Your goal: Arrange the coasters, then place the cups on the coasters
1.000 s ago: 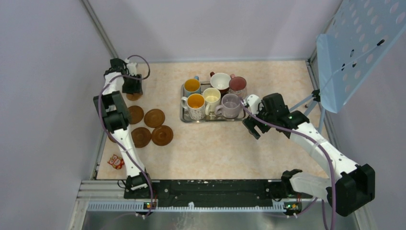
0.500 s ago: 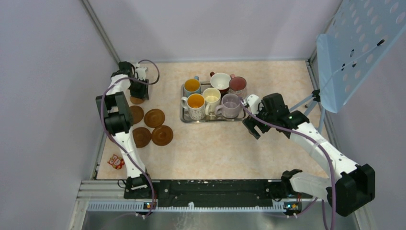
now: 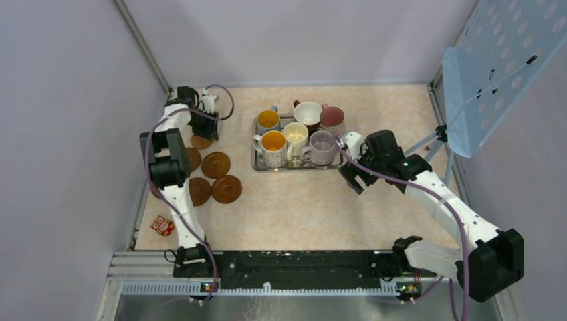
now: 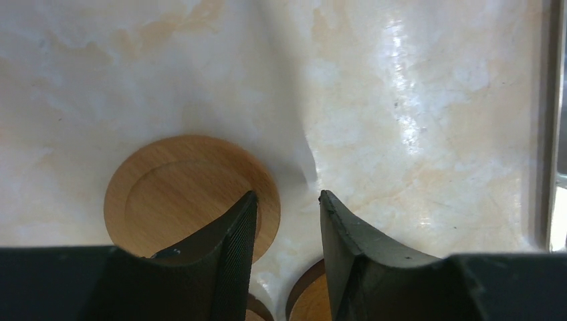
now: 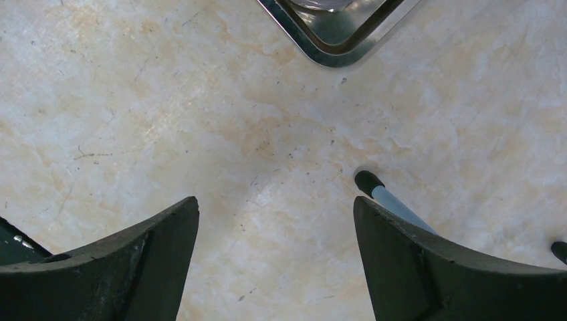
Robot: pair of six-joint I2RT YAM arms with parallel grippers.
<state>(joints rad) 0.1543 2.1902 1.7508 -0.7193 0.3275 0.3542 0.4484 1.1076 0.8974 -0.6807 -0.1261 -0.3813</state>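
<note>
Several brown coasters lie at the table's left: one (image 3: 200, 142) under my left gripper (image 3: 204, 125), others (image 3: 215, 164) (image 3: 227, 189) nearer, some partly hidden by the arm. In the left wrist view the gripper (image 4: 285, 195) is open and presses a fingertip on the right edge of a flat coaster (image 4: 177, 197), dragging it; nothing sits between the fingers. Several cups stand on a steel tray (image 3: 294, 167): blue (image 3: 268, 120), red with white inside (image 3: 307, 114), maroon-pink (image 3: 332, 119), patterned white (image 3: 273, 144), cream (image 3: 295, 136), lilac (image 3: 321, 146). My right gripper (image 3: 354, 177) (image 5: 275, 204) is open over bare table right of the tray.
A blue perforated panel (image 3: 501, 60) on a tripod stands at the right; one tripod foot (image 5: 369, 181) shows by my right finger, with the tray corner (image 5: 334, 57) beyond. A small red packet (image 3: 161, 225) lies near the front left. Walls enclose the table.
My left gripper has shifted right at the far left of the table with its jaws narrower, and the coaster below it shows further right too. The right arm has not moved.
</note>
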